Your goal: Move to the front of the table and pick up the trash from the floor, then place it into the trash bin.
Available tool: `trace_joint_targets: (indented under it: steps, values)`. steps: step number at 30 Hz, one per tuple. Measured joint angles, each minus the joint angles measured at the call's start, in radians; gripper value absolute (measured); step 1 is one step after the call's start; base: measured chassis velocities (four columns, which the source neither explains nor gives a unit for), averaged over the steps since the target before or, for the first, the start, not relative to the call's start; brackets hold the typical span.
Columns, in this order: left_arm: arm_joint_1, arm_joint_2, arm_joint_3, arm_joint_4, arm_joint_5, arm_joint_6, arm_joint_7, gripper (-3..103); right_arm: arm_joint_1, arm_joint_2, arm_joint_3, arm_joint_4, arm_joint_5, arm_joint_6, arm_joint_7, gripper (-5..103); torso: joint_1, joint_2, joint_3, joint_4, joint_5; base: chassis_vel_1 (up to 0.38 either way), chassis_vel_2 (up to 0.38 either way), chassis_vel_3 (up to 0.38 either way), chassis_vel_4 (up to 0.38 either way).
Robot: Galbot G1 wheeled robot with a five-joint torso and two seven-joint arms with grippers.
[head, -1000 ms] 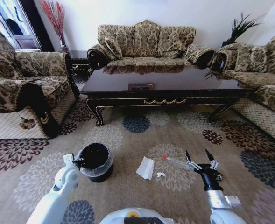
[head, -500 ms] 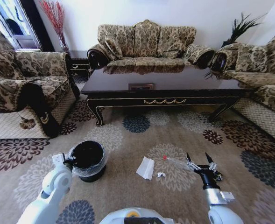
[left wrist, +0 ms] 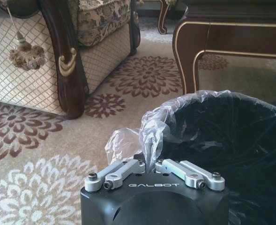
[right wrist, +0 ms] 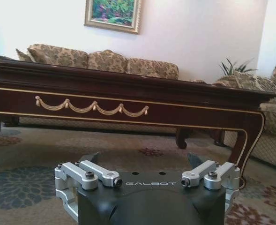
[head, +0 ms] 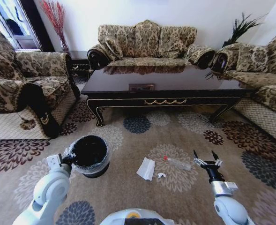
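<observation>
Two end effectors are at work low over the patterned carpet (head: 128, 187), in front of the long dark table (head: 166, 79). The left end effector (left wrist: 149, 165) is clenched on the rim of the trash bin (head: 89, 154), its fingers pinching the bunched edge of the clear plastic liner (left wrist: 149, 126); the bin tilts slightly and appears raised just off the floor, on the robot's left, near the armchair (head: 20, 89). The right end effector (head: 207, 158) is released, its two dark fingertips spread wide apart and holding nothing; it hovers low over the carpet on the robot's right, pointed toward the table's front apron with its gold swag ornament (right wrist: 92, 108). The trash lies on the carpet between the two arms: a folded white napkin (head: 146, 168) roughly midway, a tiny pale scrap (head: 160, 176) just beside it, and a slim clear tube with a red tip (head: 177, 162) lying at an angle, its near end close to the right end effector but apart from it. Behind the table stands a floral sofa (head: 147, 44), with another floral seat (head: 264, 70) on the right.
</observation>
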Motion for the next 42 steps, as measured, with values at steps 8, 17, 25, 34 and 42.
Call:
trace_joint_targets:
  steps: [8,17,25,34,42]
  values:
    - [-0.016,0.005,-0.006,-0.014,0.000,-0.006,0.005,4,0.066,-0.066,-0.051,-0.057,0.154,-0.088,0.094,100,0.000,0.000,0.000,-0.0002,-0.0002,0.000,0.000,0.000,0.000]
    - [-0.039,0.041,0.014,-0.037,-0.003,-0.010,0.016,4,0.134,-0.108,-0.093,-0.187,0.291,-0.140,0.149,100,0.000,0.000,0.000,-0.0005,-0.0003,0.000,0.000,0.000,0.000]
    - [-0.030,0.070,-0.018,-0.064,-0.004,-0.014,0.013,4,0.262,-0.116,-0.200,-0.350,0.372,-0.171,0.198,100,0.000,0.000,0.000,-0.0001,0.0000,0.000,0.000,0.000,0.000]
    - [-0.040,0.071,-0.011,-0.068,-0.003,-0.018,0.010,4,0.377,-0.104,-0.251,-0.488,0.412,-0.204,0.300,100,0.000,0.000,0.000,0.0000,-0.0002,0.000,0.000,0.000,0.000]
    - [-0.066,0.062,0.019,-0.049,-0.003,-0.018,0.011,4,0.435,-0.108,-0.242,-0.648,0.428,-0.224,0.344,100,0.000,0.000,0.000,-0.0003,-0.0002,0.000,0.000,0.000,0.000]
